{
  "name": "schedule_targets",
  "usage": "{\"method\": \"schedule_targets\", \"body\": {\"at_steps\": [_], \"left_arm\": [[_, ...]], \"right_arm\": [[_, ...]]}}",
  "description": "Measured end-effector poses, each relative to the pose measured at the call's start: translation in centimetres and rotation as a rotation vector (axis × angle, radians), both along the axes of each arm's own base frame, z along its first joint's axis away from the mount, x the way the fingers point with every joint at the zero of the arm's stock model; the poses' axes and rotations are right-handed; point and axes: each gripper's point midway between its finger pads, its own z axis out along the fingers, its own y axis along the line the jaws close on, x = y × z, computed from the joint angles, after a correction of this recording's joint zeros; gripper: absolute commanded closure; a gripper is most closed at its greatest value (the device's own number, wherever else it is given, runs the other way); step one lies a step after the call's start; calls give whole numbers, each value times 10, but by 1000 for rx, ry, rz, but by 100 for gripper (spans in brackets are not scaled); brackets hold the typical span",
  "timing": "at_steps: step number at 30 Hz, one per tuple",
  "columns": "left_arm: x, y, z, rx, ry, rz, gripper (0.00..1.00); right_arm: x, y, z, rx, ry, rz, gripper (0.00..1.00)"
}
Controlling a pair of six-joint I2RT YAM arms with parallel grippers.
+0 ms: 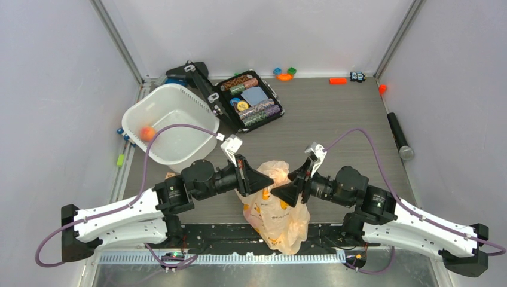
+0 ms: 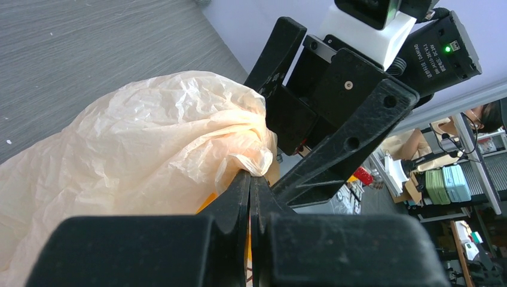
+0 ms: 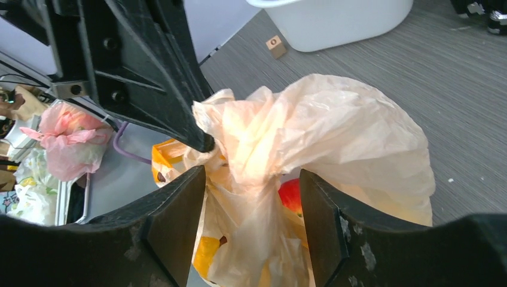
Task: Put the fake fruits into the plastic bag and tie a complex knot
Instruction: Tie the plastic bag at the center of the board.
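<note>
Film from the gathered top of a thin, crinkly, translucent pale peach plastic bag (image 1: pixel 281 215) with yellow-orange printed marks is pinched by the left gripper (image 2: pixel 250 179), whose fingers are pressed together on a fold just below the bunched crown. The right gripper (image 3: pixel 251 182) is spread wide, its two black fingers (image 3: pixel 179 227) set on either side of the bag's twisted neck without being seen to touch it. The bag hangs in the air from the left gripper, between the two arms, near their bases, with its lower part hanging above the black rail (image 1: pixel 215 236) at the near edge. A red apple (image 3: pixel 291 196) is made out through the film inside the bag, just below the neck; yellow patches lower down cannot be told apart as fruit or print. A small orange fruit (image 1: pixel 147 133) is seen in the white plastic tub (image 1: pixel 179 91) at the far left of the worktop, well apart from the bag. Beside the tub an open black case of stacked chips (image 1: pixel 251 101) is seen, a few small coloured blocks (image 1: pixel 285 73) are lined along the far wall, and a black cylinder (image 1: pixel 399 134) is laid near the right edge. A small wooden cube (image 3: pixel 275 45) is shown just beside the tub in the right wrist view.
</note>
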Motion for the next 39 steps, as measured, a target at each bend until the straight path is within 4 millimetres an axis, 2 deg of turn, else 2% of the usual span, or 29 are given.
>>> {"method": "schedule_targets", "body": {"at_steps": [5,10,12,13,16,17,19,20,24,26,29,33,39], "left_arm": [[-1,0,0,0,1,-4,100],[-1,0,0,-1,1,-5,100],[0,0,0,-1,1,-4,100],[0,0,0,-1,0,-3,100],[-2,0,0,0,1,-14,100],[-2,0,0,0,2,-17,100],[-2,-1,-1,3,0,-19,100],[-2,-1,-1,5,-1,-18,97],[0,3,-3,48,-22,-11,47],[1,8,1,65,-37,1,36],[3,20,8,73,-50,31,30],[8,38,14,90,-52,93,29],[10,43,-7,150,41,139,40]], "right_arm": [[-3,4,7,30,-9,24,30],[-3,4,8,43,-11,23,40],[-3,5,8,49,-9,23,52],[-3,5,8,52,-10,23,63],[-2,8,9,64,-3,22,75],[-2,8,10,70,0,22,84],[-2,9,9,78,3,21,93],[-2,10,8,83,8,21,94],[-2,11,7,105,21,18,95],[0,10,3,114,33,-1,95],[5,7,-2,117,46,-36,95],[12,3,-5,120,53,-85,95],[18,1,-5,119,49,-123,95]]}}
